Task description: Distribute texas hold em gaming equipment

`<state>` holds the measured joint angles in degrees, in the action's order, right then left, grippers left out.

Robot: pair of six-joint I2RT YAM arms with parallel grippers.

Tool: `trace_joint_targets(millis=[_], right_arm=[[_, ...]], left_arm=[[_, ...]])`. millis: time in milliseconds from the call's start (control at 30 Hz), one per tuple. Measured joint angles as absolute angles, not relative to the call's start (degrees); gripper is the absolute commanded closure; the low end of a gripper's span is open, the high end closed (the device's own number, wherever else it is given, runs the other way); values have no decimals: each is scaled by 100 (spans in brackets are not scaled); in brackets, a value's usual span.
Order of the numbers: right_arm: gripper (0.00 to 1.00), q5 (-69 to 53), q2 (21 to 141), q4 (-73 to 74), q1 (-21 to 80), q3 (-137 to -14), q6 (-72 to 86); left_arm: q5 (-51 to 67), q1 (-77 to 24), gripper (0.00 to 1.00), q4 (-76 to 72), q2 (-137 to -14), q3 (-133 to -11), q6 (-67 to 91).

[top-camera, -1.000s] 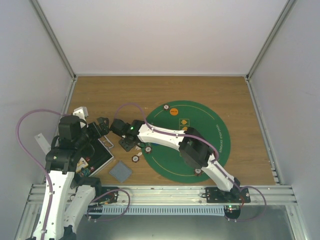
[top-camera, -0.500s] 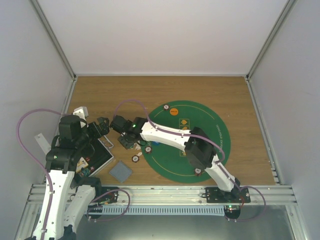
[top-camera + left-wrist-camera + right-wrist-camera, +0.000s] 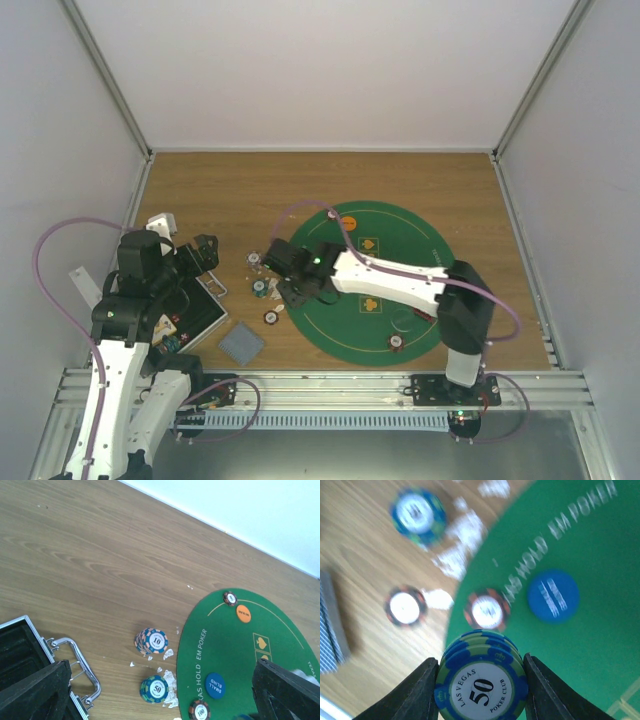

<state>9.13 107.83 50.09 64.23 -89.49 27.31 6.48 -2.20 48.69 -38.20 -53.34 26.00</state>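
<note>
Poker chips [image 3: 260, 288] lie in two small stacks on the worktop [image 3: 200, 190] just left of the right gripper [image 3: 292, 293], which hangs at the left rim of the green mat [image 3: 420, 290]; its wrist hides what it carries. A single chip [image 3: 271, 316] and the grey cards [image 3: 241, 343] lie nearer the bases. The left gripper [image 3: 203, 252] sits over the black case [image 3: 195, 312]. A second ago the right gripper was further left, covering those two stacks; the left arm has not moved.

From the left wrist, the 10 stack [image 3: 152, 641] and the 50 stack [image 3: 154, 688] stand ahead between widely spread, empty fingers [image 3: 35, 690], with white scraps [image 3: 167, 680] beside them. The blue disc [image 3: 214, 685] and orange disc [image 3: 243, 613] lie on the mat to the right.

From the right wrist, both fingers clamp a held blue-green stack [image 3: 481, 682]. A red-black chip [image 3: 487, 611] lies just beyond it on the mat's edge, unobstructed.
</note>
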Motion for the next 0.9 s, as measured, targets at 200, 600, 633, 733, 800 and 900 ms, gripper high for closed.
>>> trace_joint_targets(millis=[200,600,633,733,800,900], right_arm=[[63,882,9369,4995,6331,-6928,3420],[62,624,7308,5218,5990,-4348,4801],[63,615,7236,5218,5920,-4316,4851],[63,598,7078,5229,5625,-4292,4960],[63,598,7019,5247,5428,-4292,5000],[62,613,6923,5336,5113,-4287,5087]], left_arm=[[746,-220,1,4842,-3778,-5271,2593],[972,-220,1,4718,-3732,-5041,2596],[991,-220,1,4713,-3732,-5039,2596],[1020,-220,1,4707,-3730,-5033,2593],[1028,-220,1,4707,-3730,-5033,2593],[1031,-222,1,4703,-3728,-5033,2591]])
